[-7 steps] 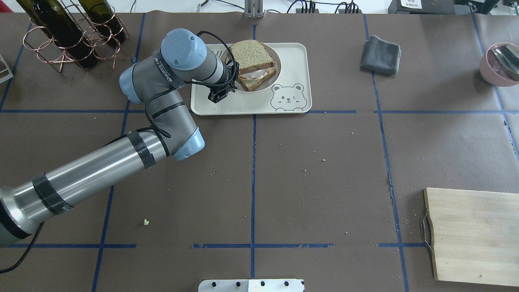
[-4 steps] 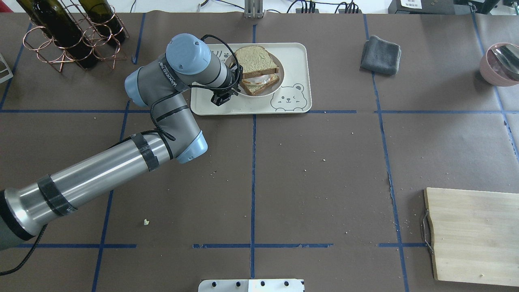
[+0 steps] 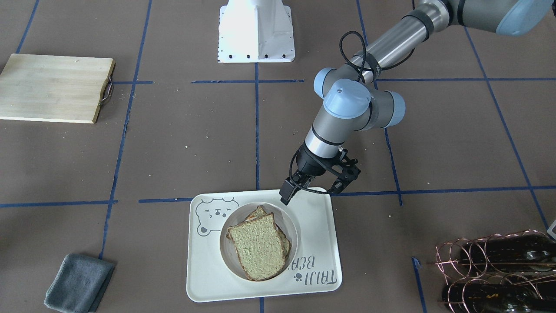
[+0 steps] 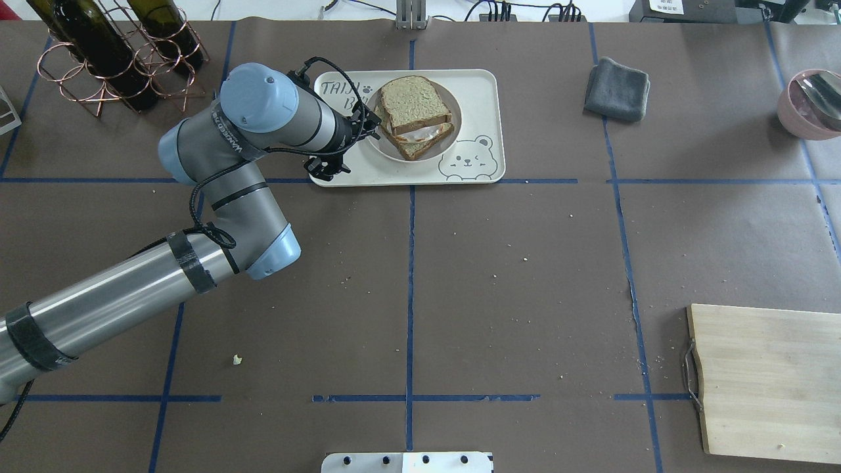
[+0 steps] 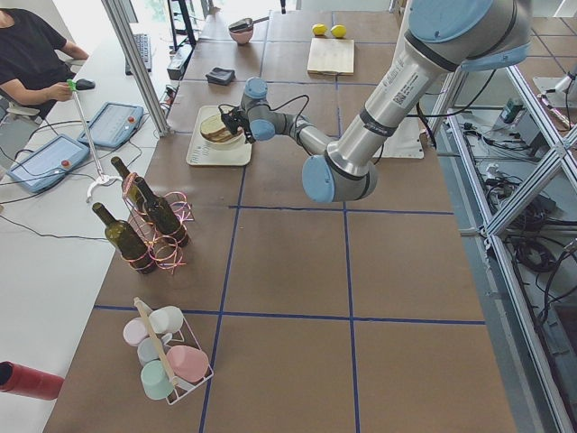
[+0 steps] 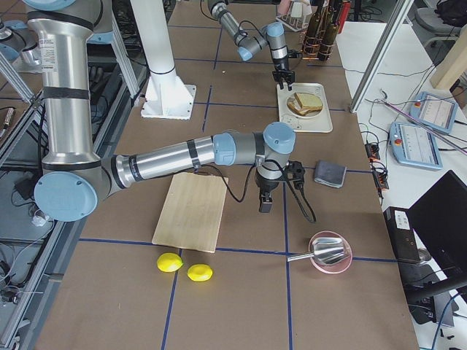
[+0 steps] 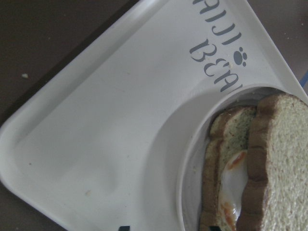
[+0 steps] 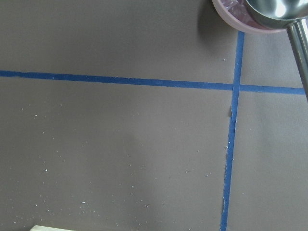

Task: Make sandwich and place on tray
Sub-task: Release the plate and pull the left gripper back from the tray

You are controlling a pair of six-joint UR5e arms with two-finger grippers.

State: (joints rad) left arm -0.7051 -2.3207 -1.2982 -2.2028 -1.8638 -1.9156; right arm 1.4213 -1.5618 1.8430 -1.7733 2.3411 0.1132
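The sandwich (image 4: 414, 105), two bread slices with a fried egg between them, lies on a small round pale plate (image 4: 447, 135) on the cream bear tray (image 4: 476, 98). It also shows in the front view (image 3: 258, 245) and the left wrist view (image 7: 279, 163), where egg white and yolk peek out. My left gripper (image 4: 345, 148) is open and empty, just left of the plate over the tray's left part; in the front view (image 3: 313, 189) it hangs over the tray's (image 3: 312, 234) edge. My right gripper (image 6: 264, 204) shows only in the right side view; it is open and empty.
A wire rack with wine bottles (image 4: 112, 59) stands left of the tray. A grey cloth (image 4: 617, 89) lies to the tray's right. A pink bowl with a metal ladle (image 4: 811, 102) is far right. A wooden cutting board (image 4: 769, 381) is front right, two lemons (image 6: 182, 266) beyond it.
My left gripper has drawn back to the left, away from the plate and sandwich. The plate and top slice have settled slightly lower on the tray.
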